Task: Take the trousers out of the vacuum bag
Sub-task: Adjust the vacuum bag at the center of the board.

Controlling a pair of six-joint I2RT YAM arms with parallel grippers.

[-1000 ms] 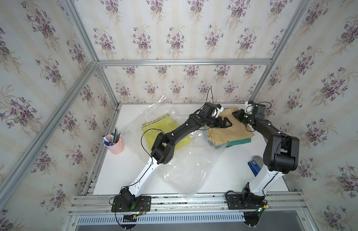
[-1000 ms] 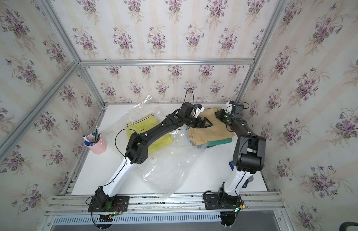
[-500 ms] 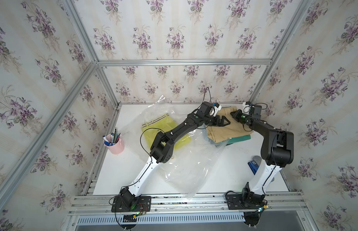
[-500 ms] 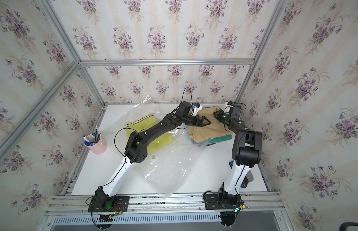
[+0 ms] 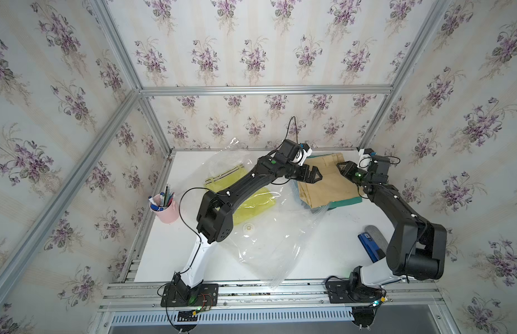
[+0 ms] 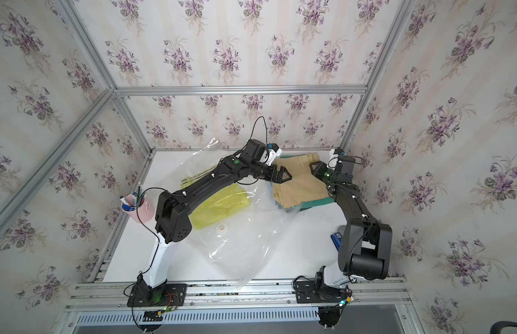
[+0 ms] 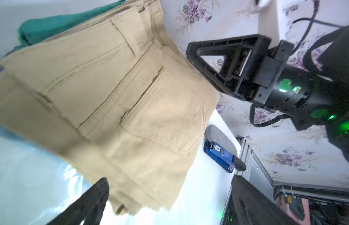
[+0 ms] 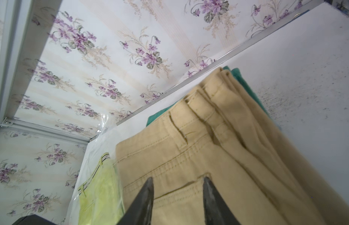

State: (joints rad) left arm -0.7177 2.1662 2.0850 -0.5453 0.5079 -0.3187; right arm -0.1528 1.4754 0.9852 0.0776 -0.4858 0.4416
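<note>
Our left gripper [image 5: 311,176] stands wide apart with nothing in it. The khaki trousers [image 5: 326,186] lie directly beneath and ahead of its tips, at the edge of the vacuum bag [image 5: 274,248]. Our right gripper [image 5: 341,167] faces it from across that pair. In the right wrist view its fingers [image 8: 148,194] show a clear gap and hold nothing, and the khaki back pocket sits just below them. The teal trousers [image 5: 348,201] peek out from under the khaki pair, on the right gripper's side.

The yellow trousers [image 5: 251,204] lie inside the bag, behind the left gripper and under its forearm, well apart from the right gripper.

We judge the yellow pair thin, light and limp, so it should sag and drag rather than slide out as a block. The film looks slick and crinkly and will likely follow the cloth unless we pin it. The striped waistband [image 5: 224,180] offers the firmest pinch, but it looks to be the end farthest from either gripper. We should pinch cloth only, not plastic.
</note>
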